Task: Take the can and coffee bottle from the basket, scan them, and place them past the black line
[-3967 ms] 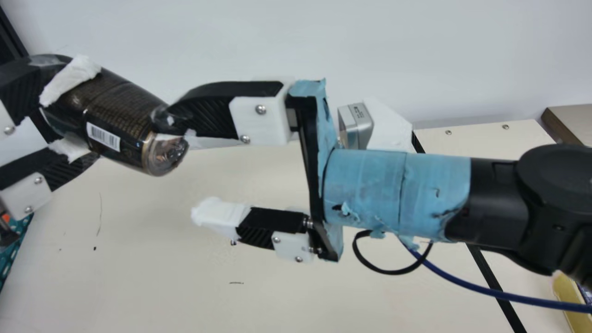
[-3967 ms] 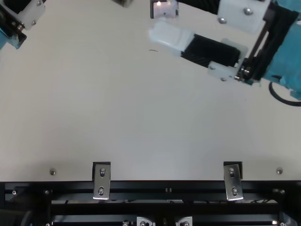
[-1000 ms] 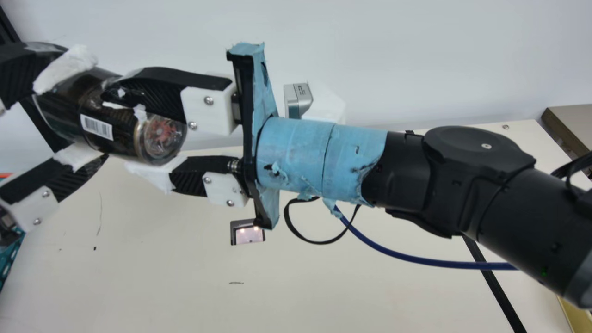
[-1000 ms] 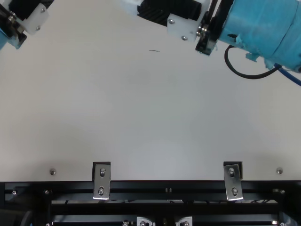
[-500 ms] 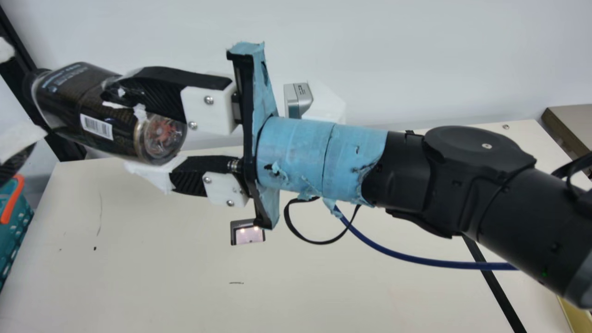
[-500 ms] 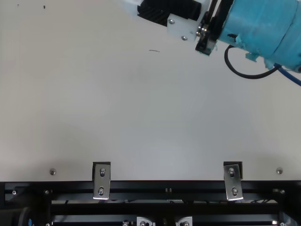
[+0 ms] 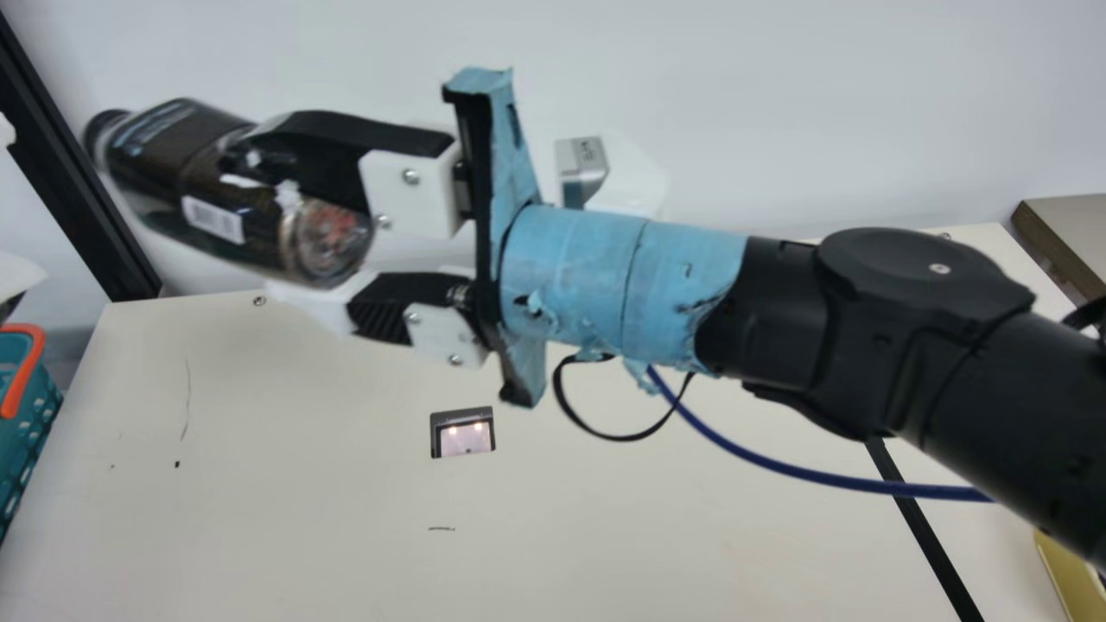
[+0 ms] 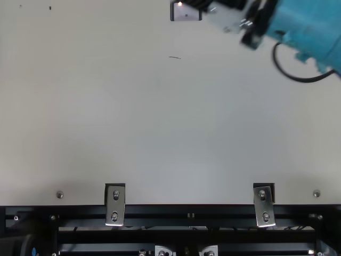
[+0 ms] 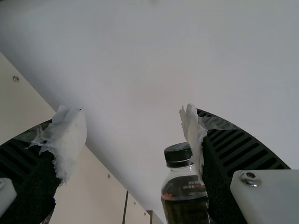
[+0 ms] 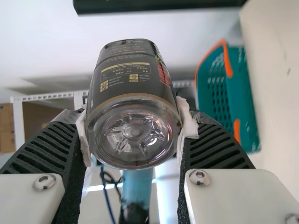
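Observation:
In the main view my right gripper (image 7: 249,220) is shut on the base end of the dark coffee bottle (image 7: 164,168), holding it tilted above the table's far left, its barcode showing and black cap pointing left. My left gripper (image 7: 12,203) stands open at the left edge, apart from the bottle. The left wrist view shows the left gripper (image 9: 131,135) with nothing between its fingers and the bottle (image 9: 184,200) beyond one finger. In the right wrist view the right gripper (image 10: 134,126) pinches the bottle (image 10: 128,79), base towards the camera.
A teal basket (image 7: 22,441) with orange handles stands at the table's left edge. The lit scanner window (image 7: 462,434) lies in the table below the right gripper. A black line (image 7: 929,540) crosses the table at right. A brown box (image 7: 1063,238) is at far right.
The right gripper moved left and closed on the bottle; the left gripper then opened, let go and drew back left. Since then the right gripper has shifted slightly right and up with the bottle.

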`<state>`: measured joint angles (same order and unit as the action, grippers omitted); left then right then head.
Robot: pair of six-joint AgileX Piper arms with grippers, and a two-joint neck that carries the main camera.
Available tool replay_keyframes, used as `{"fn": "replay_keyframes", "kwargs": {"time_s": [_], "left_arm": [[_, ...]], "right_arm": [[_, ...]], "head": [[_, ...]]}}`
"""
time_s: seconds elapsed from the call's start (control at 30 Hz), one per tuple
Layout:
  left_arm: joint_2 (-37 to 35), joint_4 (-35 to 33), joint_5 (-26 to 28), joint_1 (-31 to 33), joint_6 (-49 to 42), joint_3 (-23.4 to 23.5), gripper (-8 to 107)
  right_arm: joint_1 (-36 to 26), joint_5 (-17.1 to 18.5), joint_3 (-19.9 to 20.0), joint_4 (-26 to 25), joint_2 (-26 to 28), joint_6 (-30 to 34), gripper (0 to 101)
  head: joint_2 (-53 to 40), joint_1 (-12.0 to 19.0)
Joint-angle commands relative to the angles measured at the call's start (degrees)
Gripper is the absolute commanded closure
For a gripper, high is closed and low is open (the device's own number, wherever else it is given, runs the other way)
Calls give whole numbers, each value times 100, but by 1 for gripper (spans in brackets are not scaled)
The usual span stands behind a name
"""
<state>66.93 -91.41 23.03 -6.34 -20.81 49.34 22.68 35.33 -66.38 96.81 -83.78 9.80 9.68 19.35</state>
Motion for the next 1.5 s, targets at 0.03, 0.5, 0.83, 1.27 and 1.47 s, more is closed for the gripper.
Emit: {"fn": "replay_keyframes", "kwargs": {"time_s": [0.03,0.5,0.83,1.27,1.47], "left_arm": [[0,0,0,0,0,0,9],[0,0,0,0,0,0,9],[0,0,0,0,0,0,9],[0,0,0,0,0,0,9],[0,0,0,0,0,0,9]], "right_arm": [[-177,-477,41,-125,197,399,101],[-451,-2146,454,-1218,1025,2132,101],[387,-3671,890,-1900,1579,2881,101],[1248,-4438,1397,-2471,1771,2344,101],[1258,-4457,1404,-2740,1739,2203,101]], "head": [[7,79],[7,79],[7,79],[7,79],[7,79]]}}
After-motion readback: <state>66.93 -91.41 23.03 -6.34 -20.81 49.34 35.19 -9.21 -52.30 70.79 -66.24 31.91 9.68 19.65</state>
